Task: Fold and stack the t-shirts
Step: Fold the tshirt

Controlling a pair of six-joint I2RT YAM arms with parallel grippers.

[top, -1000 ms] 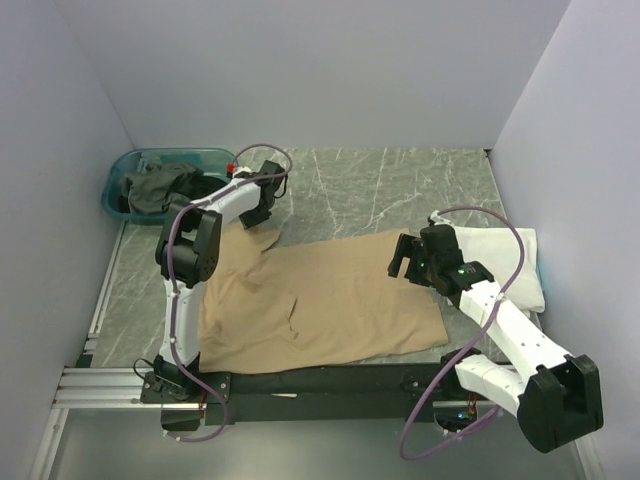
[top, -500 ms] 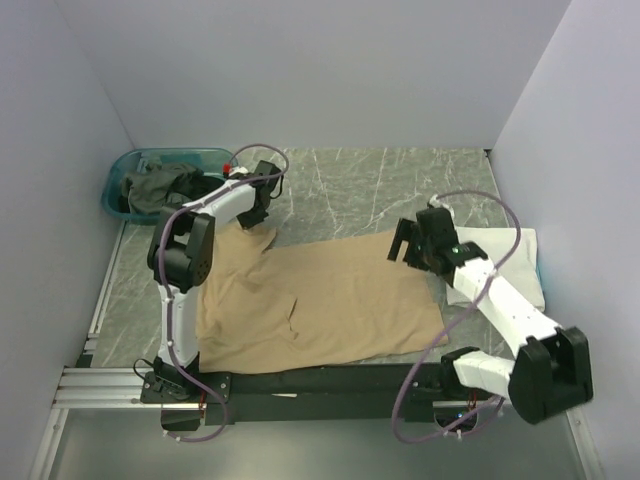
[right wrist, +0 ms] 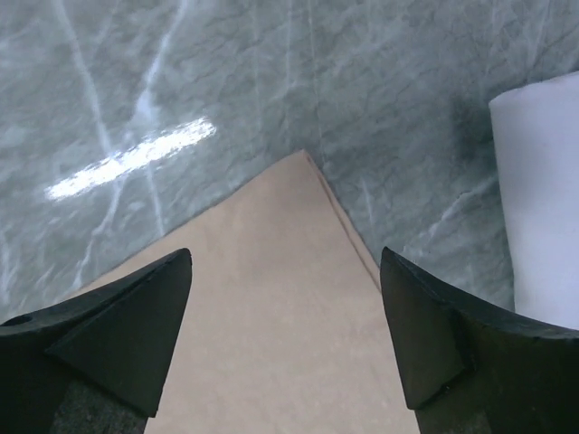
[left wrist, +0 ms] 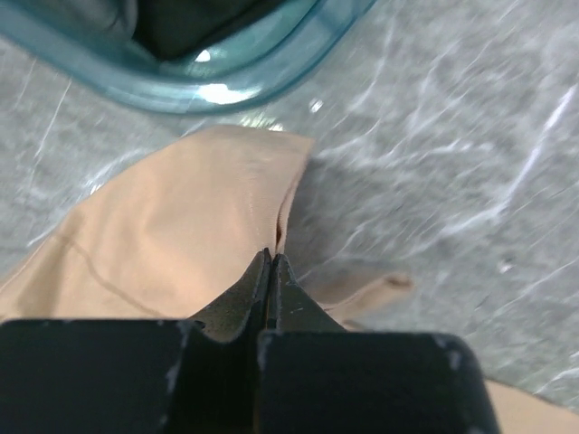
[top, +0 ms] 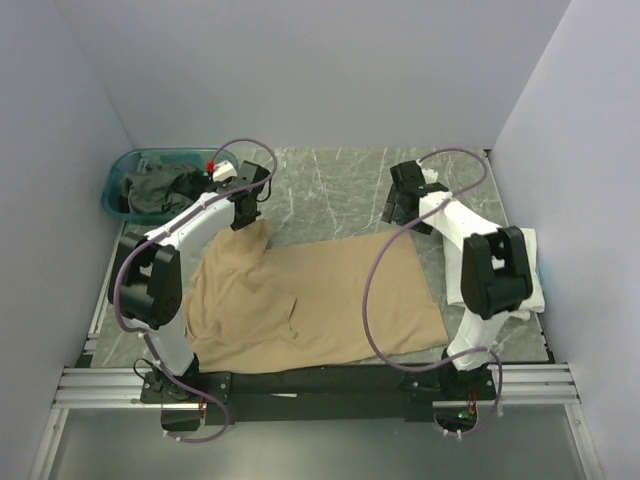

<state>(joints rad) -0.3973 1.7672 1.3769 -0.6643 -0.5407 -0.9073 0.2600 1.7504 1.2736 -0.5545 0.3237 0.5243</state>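
Note:
The tan t-shirt [top: 320,295] lies spread on the marble table, and it also shows in the left wrist view [left wrist: 172,226]. My left gripper [top: 243,207] is shut on the shirt's far left sleeve; in the left wrist view [left wrist: 271,258] the jaws stand closed with a sliver of cloth between them. My right gripper [top: 400,207] is open and empty just above the shirt's far right corner [right wrist: 303,167]; in its wrist view [right wrist: 285,262] the jaws stand wide on either side of it. A folded white t-shirt [top: 528,268] lies at the right [right wrist: 543,199]. A grey-green shirt [top: 152,186] and dark cloth [left wrist: 181,23] lie in the tub.
The teal plastic tub [top: 116,186] stands at the far left corner, its rim [left wrist: 226,86] close beyond the left gripper. Grey walls close in the table at the left, back and right. A metal rail [top: 110,385] runs along the near edge.
My right arm swung from the tan shirt's right edge out to its far right corner, still open. My left gripper rose with the sleeve, lifting that side of the shirt.

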